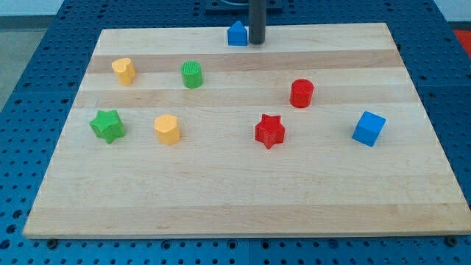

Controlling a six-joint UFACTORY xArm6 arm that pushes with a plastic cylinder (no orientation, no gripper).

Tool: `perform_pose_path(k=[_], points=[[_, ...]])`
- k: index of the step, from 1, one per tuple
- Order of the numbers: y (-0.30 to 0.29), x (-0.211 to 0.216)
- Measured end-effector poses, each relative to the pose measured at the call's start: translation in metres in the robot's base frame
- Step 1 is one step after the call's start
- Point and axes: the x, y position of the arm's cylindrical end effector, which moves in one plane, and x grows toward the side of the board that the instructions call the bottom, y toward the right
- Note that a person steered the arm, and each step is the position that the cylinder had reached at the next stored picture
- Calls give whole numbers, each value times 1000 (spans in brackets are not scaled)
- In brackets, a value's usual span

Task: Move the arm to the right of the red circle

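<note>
The red circle stands right of the board's middle. My tip rests at the board's top edge, up and to the left of the red circle and well apart from it. The tip is just right of a small blue house-shaped block, close to touching it. A red star lies below and left of the red circle.
A blue cube sits at the right. A green cylinder and a yellow block are at the upper left. A green star and a yellow hexagon are at the left. The wooden board ends on a blue pegboard.
</note>
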Motion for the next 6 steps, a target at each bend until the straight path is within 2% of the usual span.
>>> perform_pose_path(k=[2, 4, 5, 6], points=[[6, 96], [29, 167], [82, 168], [113, 129]])
